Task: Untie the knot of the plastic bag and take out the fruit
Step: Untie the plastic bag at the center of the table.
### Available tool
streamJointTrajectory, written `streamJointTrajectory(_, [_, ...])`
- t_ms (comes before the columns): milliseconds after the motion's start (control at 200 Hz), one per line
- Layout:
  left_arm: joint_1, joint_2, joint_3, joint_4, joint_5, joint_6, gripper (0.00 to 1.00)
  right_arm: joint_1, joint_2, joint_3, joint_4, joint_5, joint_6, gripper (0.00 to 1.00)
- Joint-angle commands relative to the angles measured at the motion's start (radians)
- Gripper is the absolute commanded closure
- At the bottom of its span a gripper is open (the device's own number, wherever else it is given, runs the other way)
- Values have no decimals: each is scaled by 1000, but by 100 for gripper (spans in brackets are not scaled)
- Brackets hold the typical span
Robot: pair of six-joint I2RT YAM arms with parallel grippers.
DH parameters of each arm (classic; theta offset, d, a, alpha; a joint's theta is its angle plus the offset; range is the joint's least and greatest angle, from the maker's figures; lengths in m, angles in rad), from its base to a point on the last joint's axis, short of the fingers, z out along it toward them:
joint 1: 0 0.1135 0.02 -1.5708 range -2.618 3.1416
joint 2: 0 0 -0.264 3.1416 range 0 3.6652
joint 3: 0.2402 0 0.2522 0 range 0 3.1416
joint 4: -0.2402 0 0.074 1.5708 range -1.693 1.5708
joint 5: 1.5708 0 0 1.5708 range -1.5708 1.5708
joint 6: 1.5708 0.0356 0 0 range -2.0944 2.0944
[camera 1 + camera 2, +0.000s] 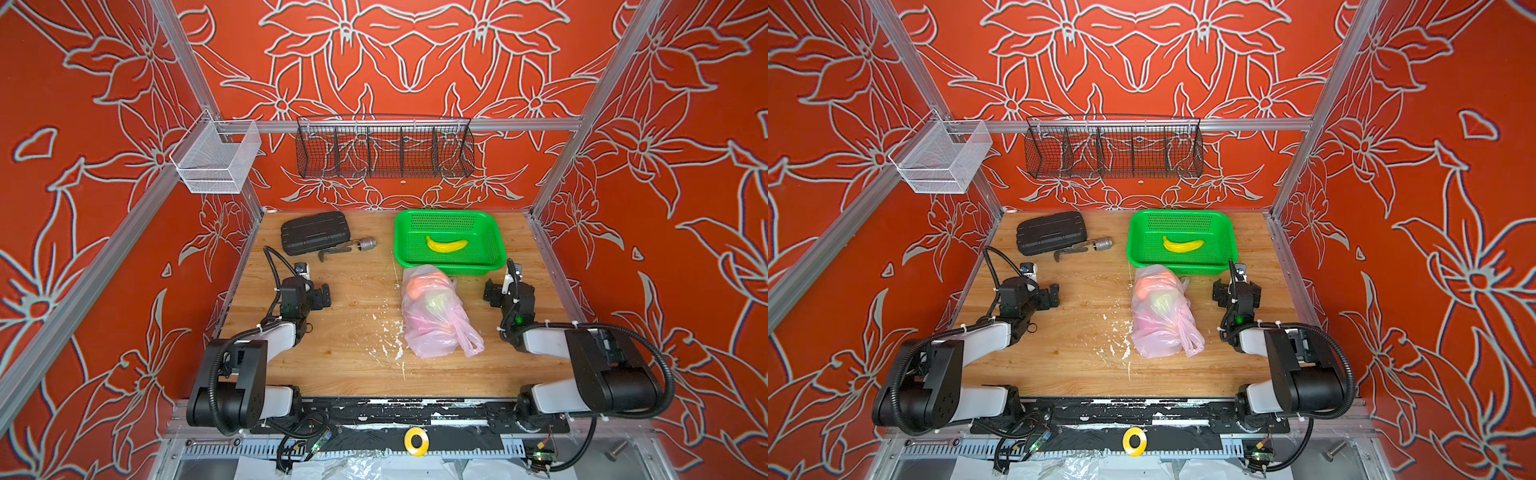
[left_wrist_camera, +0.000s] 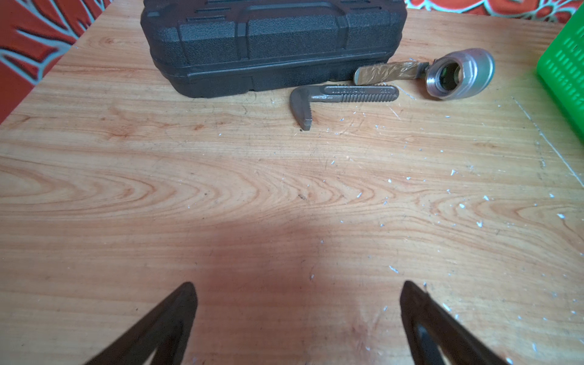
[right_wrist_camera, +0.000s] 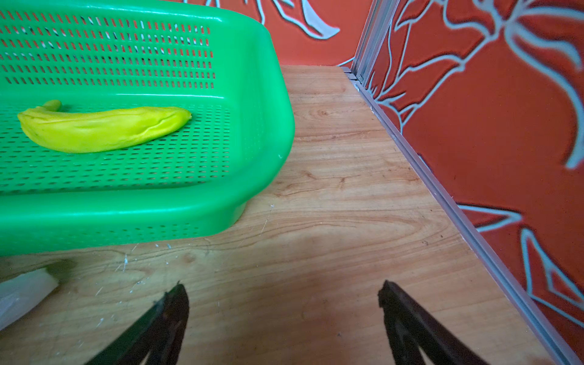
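Note:
The pale pink plastic bag (image 1: 432,320) (image 1: 1160,320) lies on the wooden table just in front of the green basket (image 1: 496,237). The fruit shows through it, an orange shape (image 1: 417,289) and a pale green one (image 1: 434,301). Its loop handles (image 1: 469,340) trail off the near right side; the knot itself I cannot pick out. My left gripper (image 1: 305,291) (image 2: 298,294) is open over bare wood well left of the bag. My right gripper (image 1: 509,293) (image 3: 282,294) is open just right of the bag; a sliver of the bag (image 3: 22,294) shows in the right wrist view.
A yellow banana (image 1: 446,244) (image 3: 101,128) lies in the green basket (image 3: 126,215). At the back left are a black case (image 1: 314,232) (image 2: 271,41), a metal wrench jaw (image 2: 341,94) and a metal socket (image 2: 458,74). The back rail carries a black wire basket (image 1: 384,151) and the left side rail a white mesh basket (image 1: 216,160).

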Motion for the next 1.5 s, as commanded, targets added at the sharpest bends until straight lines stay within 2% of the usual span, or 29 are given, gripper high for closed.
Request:
streamJointTrajectory(0, [4, -12, 24, -4, -7, -4, 1, 1, -45, 3, -3, -15, -16, 3])
streamJointTrajectory(235, [3, -128, 73, -171, -67, -22, 1, 1, -254, 78, -322, -9, 17, 4])
streamJointTrajectory(370, [-17, -266, 78, -257, -131, -89, 1, 1, -423, 199, -685, 41, 267, 5])
streamJointTrajectory(450, [-36, -334, 104, -335, -201, -147, 1, 2, -463, 307, -909, -100, 340, 6])
streamJointTrajectory(515, [-40, -357, 147, -416, -204, -185, 1, 1, -459, 396, -1058, -229, 379, 9])
streamJointTrajectory(645, [-55, -379, 301, -597, -73, -250, 0, 2, -413, 539, -1260, -478, 399, 13])
streamJointTrajectory(736, [-87, -337, 411, -693, 34, -274, 0, 8, -377, 624, -1350, -614, 393, 16])
streamJointTrajectory(871, [-167, -266, 584, -845, 160, -302, 5, 21, -350, 689, -1432, -718, 397, 17])
streamJointTrajectory(1001, [-266, -201, 690, -910, 299, -302, 12, 45, -341, 709, -1467, -782, 407, 21])
streamJointTrajectory(1081, [-344, -173, 728, -907, 352, -282, 17, 65, -347, 705, -1500, -776, 410, 22])
streamJointTrajectory(1311, [-586, -81, 790, -873, 361, -124, 26, 100, -406, 626, -1577, -746, 385, 37])
streamJointTrajectory(1496, [-704, 76, 901, -960, 300, -43, 30, 106, -439, 518, -1518, -765, 363, 40])
